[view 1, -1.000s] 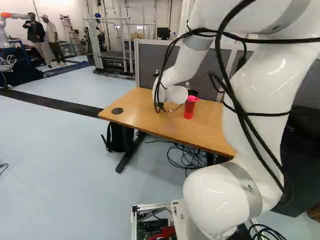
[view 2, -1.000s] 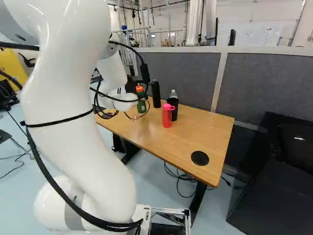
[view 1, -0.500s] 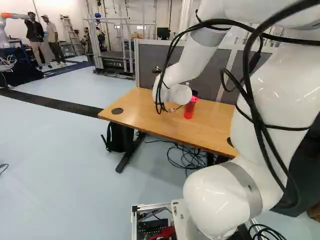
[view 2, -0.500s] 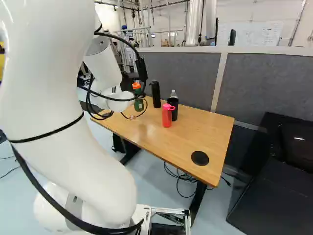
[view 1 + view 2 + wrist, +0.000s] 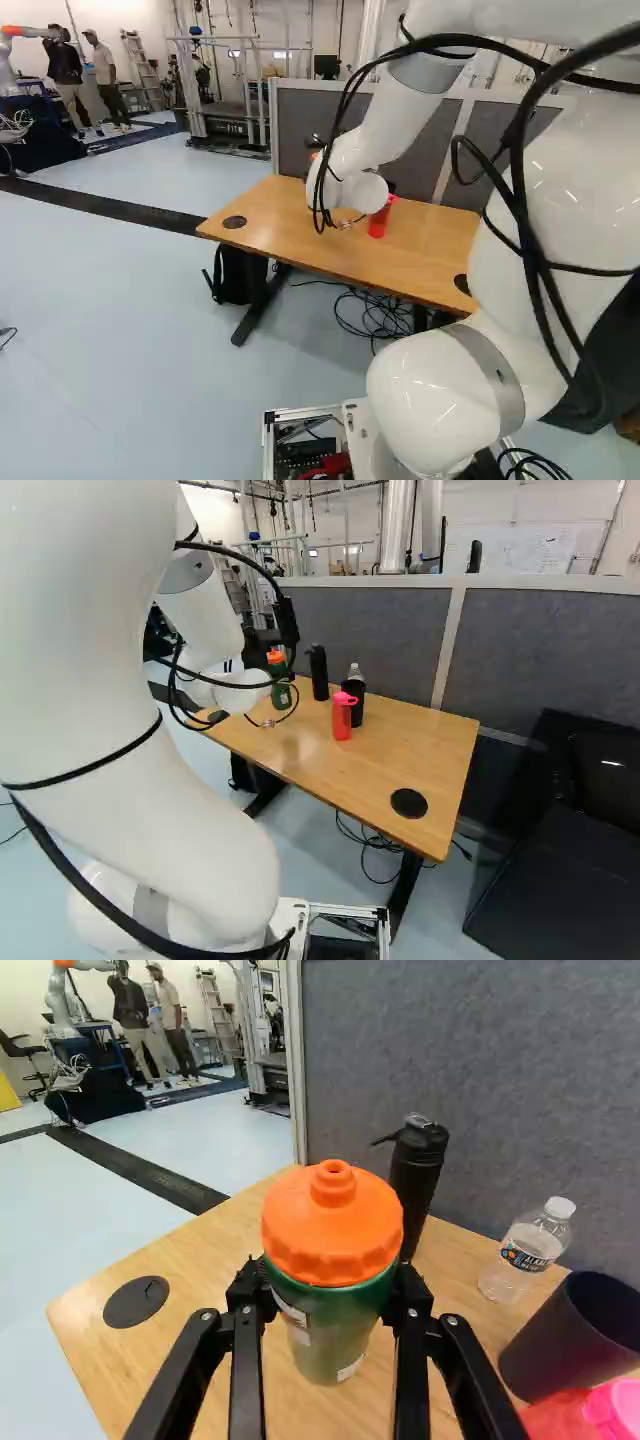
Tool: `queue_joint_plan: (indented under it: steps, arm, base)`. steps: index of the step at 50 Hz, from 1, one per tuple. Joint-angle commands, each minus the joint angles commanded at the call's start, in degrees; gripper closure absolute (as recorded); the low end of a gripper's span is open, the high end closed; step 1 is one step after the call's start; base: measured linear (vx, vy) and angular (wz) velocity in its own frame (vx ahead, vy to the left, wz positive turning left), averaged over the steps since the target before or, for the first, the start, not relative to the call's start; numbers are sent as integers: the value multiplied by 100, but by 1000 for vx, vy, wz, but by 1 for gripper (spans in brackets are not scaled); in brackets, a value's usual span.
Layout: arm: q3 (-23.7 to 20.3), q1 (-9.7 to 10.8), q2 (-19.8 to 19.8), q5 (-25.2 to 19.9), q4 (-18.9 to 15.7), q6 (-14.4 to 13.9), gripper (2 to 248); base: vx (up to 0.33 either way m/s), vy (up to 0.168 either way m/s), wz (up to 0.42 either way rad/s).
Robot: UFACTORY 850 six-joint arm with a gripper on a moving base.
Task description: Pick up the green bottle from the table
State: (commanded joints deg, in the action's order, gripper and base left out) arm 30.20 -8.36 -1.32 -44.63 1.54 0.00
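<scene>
Movement since the earlier frames: arm (image 5: 110, 680) bulges further left in the right base view, and the green bottle (image 5: 281, 694) shifts slightly left against the counter (image 5: 385, 765), going with the claw (image 5: 257, 647). Base is static, other counter items hold position.

Left to right: another robot (image 5: 15, 60) is far back at the left edge of the left base view. Round inset (image 5: 234, 222) is at the counter's left end, backpack (image 5: 240, 275) below. Wrist view has the claw (image 5: 330, 1295) clenched on the green bottle, one finger each side, contact just below the orange cap (image 5: 332, 1222). Bottle is over the counter's left part, roughly upright; can't tell if its bottom touches the surface. Black bottle (image 5: 319, 672) stands near it, apart. Next is the red bottle (image 5: 341, 720) with pink lid, dark cup (image 5: 575, 1335) close beside it. Clear bottle (image 5: 530, 1250) stands near the cup, on the partition side. Grey partition (image 5: 375, 630) runs behind the counter. Second inset (image 5: 409, 803) is near the counter's right end, cables (image 5: 372, 852) below.
</scene>
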Motion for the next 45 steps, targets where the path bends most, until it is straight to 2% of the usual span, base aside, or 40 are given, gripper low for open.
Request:
queue_joint_plan:
  steps: [23, 45]
  arm:
    - [-369, 122, 254, -79, -23, 0, 134]
    - [-1047, 347, 719, -223, -64, 0, 134]
  base:
    - [0, 0, 0]
    - [0, 0, 0]
